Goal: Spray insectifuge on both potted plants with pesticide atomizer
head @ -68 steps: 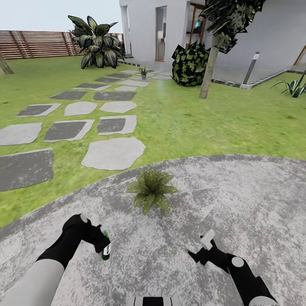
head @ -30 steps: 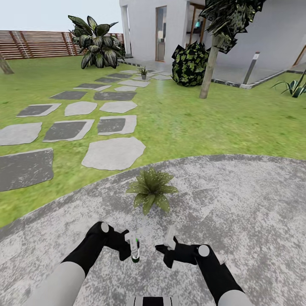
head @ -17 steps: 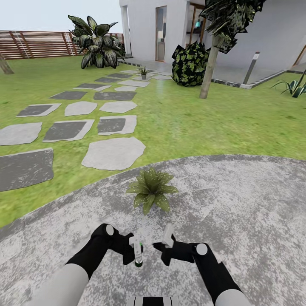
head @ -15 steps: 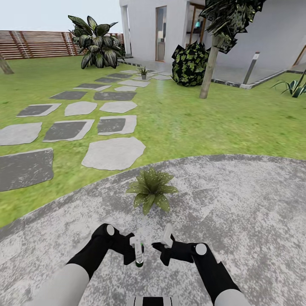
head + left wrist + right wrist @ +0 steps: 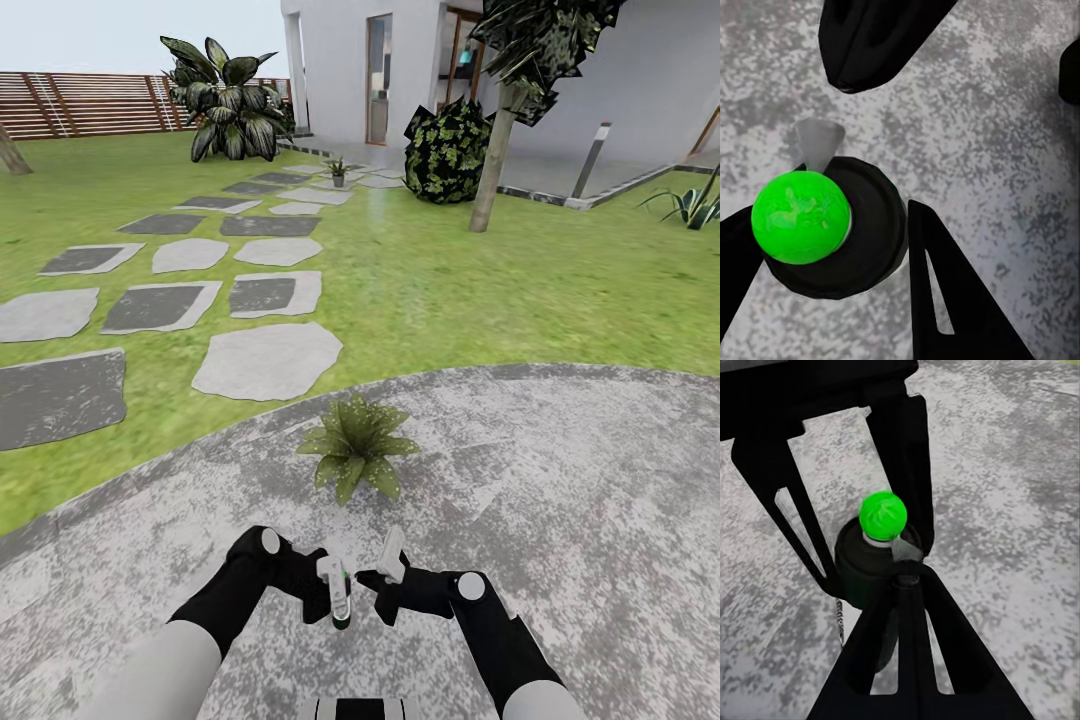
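— Fingers first: how do they stand?
— Left gripper (image 5: 335,590) is clamped on the pesticide atomizer (image 5: 341,603), low centre of the head view, green top (image 5: 801,217) showing. Right gripper (image 5: 385,575) sits just beside it; whether its fingers are apart or together, I cannot tell.
— Around them?
— Grey patio (image 5: 560,500); one potted plant (image 5: 356,444) just above, another (image 5: 338,171) far up the stepping stones (image 5: 265,360)

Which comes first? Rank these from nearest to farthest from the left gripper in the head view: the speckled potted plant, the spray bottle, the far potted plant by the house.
1. Spray bottle: clamped in the left gripper.
2. Speckled potted plant: just ahead on the paved patio.
3. Far potted plant: at the stepping-stone path's end, near the house.
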You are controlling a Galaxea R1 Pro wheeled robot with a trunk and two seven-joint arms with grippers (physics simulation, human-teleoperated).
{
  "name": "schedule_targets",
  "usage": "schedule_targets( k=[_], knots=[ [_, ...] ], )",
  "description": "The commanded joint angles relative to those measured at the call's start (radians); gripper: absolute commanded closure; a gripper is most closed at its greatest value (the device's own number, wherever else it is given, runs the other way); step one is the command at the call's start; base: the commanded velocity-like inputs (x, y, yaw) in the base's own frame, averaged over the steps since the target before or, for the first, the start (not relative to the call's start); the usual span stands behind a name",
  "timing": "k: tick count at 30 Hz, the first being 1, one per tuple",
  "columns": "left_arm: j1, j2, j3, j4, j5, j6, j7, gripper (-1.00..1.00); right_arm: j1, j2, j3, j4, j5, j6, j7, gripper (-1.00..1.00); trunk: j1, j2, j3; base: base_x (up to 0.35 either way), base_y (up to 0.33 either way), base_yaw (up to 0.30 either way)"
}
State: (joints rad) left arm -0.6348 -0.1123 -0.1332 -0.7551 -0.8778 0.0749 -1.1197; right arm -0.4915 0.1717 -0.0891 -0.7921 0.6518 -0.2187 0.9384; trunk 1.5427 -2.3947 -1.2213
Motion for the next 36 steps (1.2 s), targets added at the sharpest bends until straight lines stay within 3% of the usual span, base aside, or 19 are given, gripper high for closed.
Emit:
schedule_targets(
  k=[1, 19, 24, 30, 34, 35, 36],
  knots=[
    [0.0, -0.004, -0.001, -0.002, -0.002, 0.008, -0.005, 1.0, 0.0, 0.002, -0.006, -0.001, 0.009, -0.007, 0.005, 1.0, 0.0, 0.0, -0.001, 0.0, 0.0, 0.0],
    [0.0, -0.015, -0.014, -0.003, 0.0, 0.009, -0.005, 1.0, -0.001, 0.002, -0.006, -0.002, 0.009, -0.006, 0.004, 1.0, 0.0, 0.0, -0.001, 0.0, 0.0, 0.0],
    [0.0, 0.0, -0.011, -0.001, -0.009, 0.009, -0.005, 1.0, 0.0, 0.002, -0.006, -0.002, 0.009, -0.007, 0.005, 1.0, 0.0, 0.0, -0.001, 0.0, 0.0, 0.0],
    [0.001, 0.134, -0.007, 0.0, -0.011, 0.011, -0.004, 1.0, 0.0, 0.001, -0.006, -0.001, 0.01, -0.007, 0.005, 1.0, 0.0, 0.0, -0.001, 0.0, 0.0, 0.0],
    [0.004, 0.197, -0.006, 0.0, -0.011, 0.011, -0.004, 1.0, 0.0, 0.0, -0.006, 0.0, 0.01, -0.007, 0.005, 1.0, 0.0, 0.0, -0.001, 0.0, 0.0, 0.0],
    [0.012, 0.219, -0.006, 0.0, -0.011, 0.012, -0.004, 1.0, 0.0, -0.001, -0.007, 0.0, 0.011, -0.007, 0.005, -1.0, 0.0, 0.0, -0.001, 0.0, 0.0, 0.0],
    [0.024, 0.246, -0.006, 0.0, -0.012, 0.012, -0.002, 1.0, 0.0, -0.002, -0.008, 0.0, 0.011, -0.007, 0.005, -1.0, 0.0, 0.0, -0.001, 0.0, 0.0, 0.0]
  ],
)
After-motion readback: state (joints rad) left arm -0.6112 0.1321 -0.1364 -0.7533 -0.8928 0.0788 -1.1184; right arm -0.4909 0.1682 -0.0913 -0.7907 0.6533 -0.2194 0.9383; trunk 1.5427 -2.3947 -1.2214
